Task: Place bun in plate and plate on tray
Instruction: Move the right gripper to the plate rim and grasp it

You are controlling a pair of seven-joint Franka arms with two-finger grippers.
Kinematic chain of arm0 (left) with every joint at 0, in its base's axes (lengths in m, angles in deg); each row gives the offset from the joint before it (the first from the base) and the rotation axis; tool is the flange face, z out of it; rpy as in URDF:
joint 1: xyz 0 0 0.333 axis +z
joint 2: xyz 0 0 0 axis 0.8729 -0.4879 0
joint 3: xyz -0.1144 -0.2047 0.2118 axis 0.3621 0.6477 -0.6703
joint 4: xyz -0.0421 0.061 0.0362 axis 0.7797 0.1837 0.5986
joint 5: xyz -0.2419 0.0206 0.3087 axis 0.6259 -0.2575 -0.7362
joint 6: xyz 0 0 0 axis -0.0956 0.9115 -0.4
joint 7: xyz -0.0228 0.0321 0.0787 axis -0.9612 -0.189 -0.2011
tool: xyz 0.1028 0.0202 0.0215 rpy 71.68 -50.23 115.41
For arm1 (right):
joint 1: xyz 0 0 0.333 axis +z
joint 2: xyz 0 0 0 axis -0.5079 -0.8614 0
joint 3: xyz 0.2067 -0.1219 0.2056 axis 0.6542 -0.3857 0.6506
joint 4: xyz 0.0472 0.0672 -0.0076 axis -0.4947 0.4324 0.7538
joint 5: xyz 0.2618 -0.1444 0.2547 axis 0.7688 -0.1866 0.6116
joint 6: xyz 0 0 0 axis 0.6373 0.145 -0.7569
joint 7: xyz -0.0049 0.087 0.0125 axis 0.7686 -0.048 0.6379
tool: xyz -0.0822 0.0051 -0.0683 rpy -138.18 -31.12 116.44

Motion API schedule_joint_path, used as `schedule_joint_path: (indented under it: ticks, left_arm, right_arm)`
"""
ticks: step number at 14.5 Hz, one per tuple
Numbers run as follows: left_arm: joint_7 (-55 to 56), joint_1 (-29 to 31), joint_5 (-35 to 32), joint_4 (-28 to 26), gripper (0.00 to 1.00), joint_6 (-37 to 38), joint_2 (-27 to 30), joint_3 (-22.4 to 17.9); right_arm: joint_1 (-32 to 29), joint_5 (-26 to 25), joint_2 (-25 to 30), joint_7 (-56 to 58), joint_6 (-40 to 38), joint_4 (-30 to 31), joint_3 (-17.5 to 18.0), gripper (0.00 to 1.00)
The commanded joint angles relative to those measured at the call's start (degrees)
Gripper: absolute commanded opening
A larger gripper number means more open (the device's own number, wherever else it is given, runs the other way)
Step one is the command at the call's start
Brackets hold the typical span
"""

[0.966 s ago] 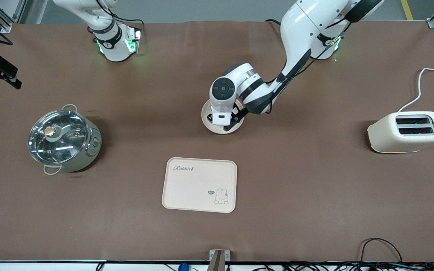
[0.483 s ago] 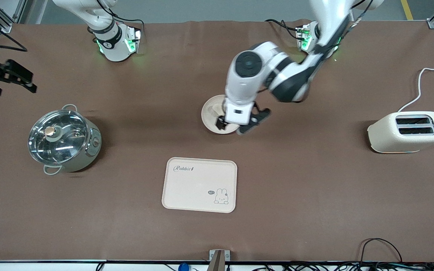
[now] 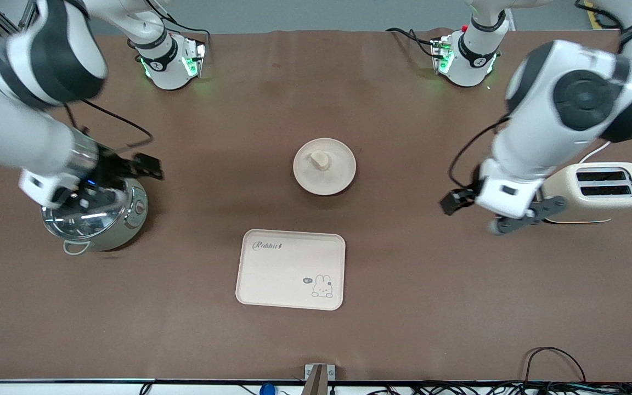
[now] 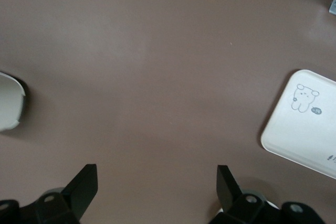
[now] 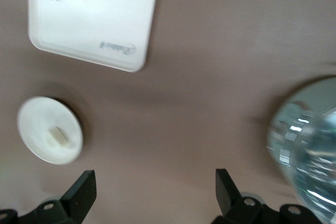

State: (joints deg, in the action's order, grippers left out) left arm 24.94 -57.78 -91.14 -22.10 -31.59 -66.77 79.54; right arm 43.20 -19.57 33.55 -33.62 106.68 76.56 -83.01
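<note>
Bun (image 3: 320, 159) in the plate (image 3: 343, 181), a little off centre toward the rim farther from the front camera; first half of the task judged done. Plate flat on the bare table (image 3: 404, 307), apart from the tray (image 3: 277, 280), which lies nearer the front camera, so the second half is not yet done.

Left gripper (image 3: 475, 215) up in the air over the table just beside the toaster (image 3: 596, 192), fingers spread wide and holding nothing; probably parked clear of the plate to leave room. Right gripper (image 3: 102, 184) over the pot (image 3: 94, 219) at the right arm's end of the table, fingers likewise spread and empty; judged to be on course for the plate, though nothing grips it now.

Bun shows as a short oblong in the right wrist view (image 5: 56, 136); cannot tell which way the flat cut side faces. Plate round, upright, no long axis. Tray's long axis along the table from one arm's end toward the other, "Rabbit" lettering along the edge farther from the front camera, rabbit drawing in the nearer corner toward the left arm's end.
</note>
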Motion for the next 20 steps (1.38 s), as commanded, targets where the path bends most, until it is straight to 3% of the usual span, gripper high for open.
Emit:
schedule_joint_path:
  ticks: [1,7,9,15,18,20]
  left_arm:
    - [-7.04,2.51,-0.80,-0.33,1.00,3.82,2.78,0.34]
    - [-25.14,10.95,0.07,-0.16,1.00,5.07,8.05,0.25]
    - [-30.86,12.97,0.42,-0.16,1.00,7.25,9.98,0.17]
    - [-31.94,14.13,4.38,-0.77,1.00,15.34,13.50,-0.80]
    - [-31.85,6.25,5.61,-2.08,1.00,15.26,15.60,-8.94]
    - [-31.85,1.14,6.83,-6.81,1.00,13.43,18.93,-14.48]
  right_arm:
    - [5.06,4.48,-7.75,-7.46,7.46,-1.27,-0.47,1.00]
    - [15.62,7.28,-18.14,-11.27,30.75,7.68,-0.38,1.00]
    - [17.99,8.70,-19.90,-11.27,32.01,9.10,-0.38,1.00]
    - [20.37,8.70,-20.17,-10.12,32.02,12.26,0.49,0.98]
    - [21.34,8.70,-20.08,-10.21,32.02,12.88,1.73,0.95]
    - [21.87,8.70,-19.65,-10.21,31.84,13.14,1.73,0.95]
